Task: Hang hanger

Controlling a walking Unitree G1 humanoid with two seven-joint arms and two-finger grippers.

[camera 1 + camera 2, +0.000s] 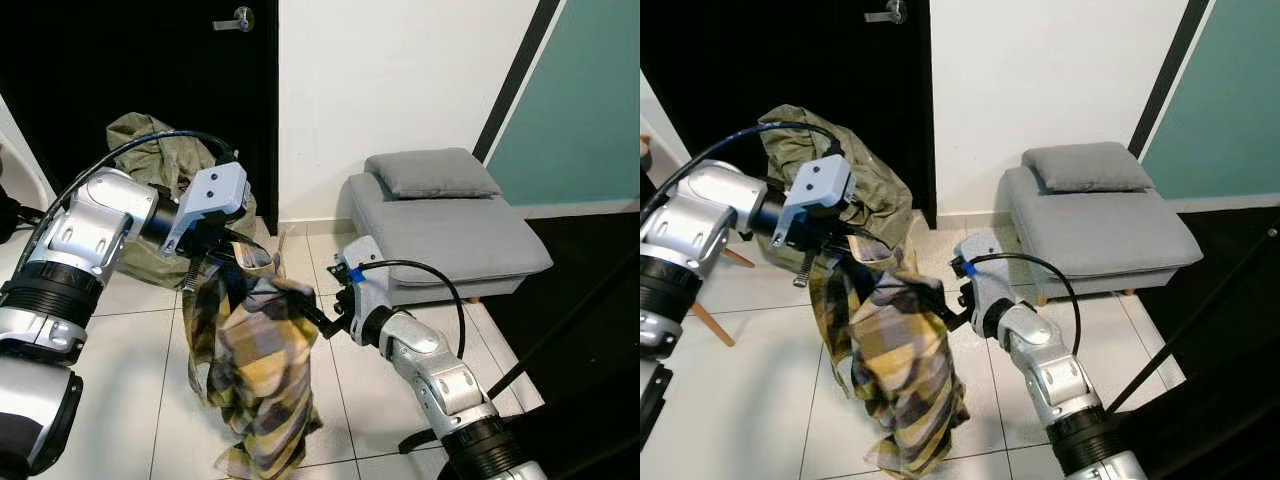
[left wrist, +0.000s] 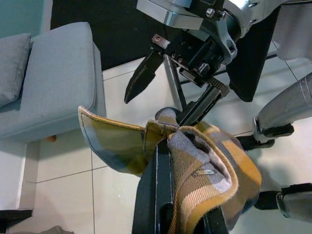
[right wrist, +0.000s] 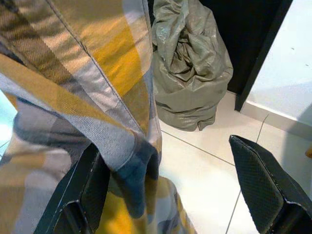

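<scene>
Slippage of the yellow-and-grey plaid cloth shirt (image 1: 258, 370), held above the tiled floor by the clamped left gripper (image 1: 222, 262), is risked because the right gripper (image 1: 322, 322) is spread, one finger merely touching fabric.

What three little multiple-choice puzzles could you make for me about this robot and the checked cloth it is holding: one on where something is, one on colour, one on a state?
1. Where does the olive green bundle lie?
A. On the floor by the dark door
B. On the grey seat
C. In the right end effector

2. What colours is the plaid shirt?
A. Red and white
B. Yellow, grey and dark checks
C. Plain blue

3. How is the right end effector?
A. Shut on the shirt
B. Open, its fingers spread beside the shirt
C. Shut on a cushion

Answers: 1 A, the bundle sits on the tiles against the door. 2 B, the checks show in both eye views. 3 B, the right wrist view shows a wide gap between its fingers, while the left end effector grips the shirt.
</scene>
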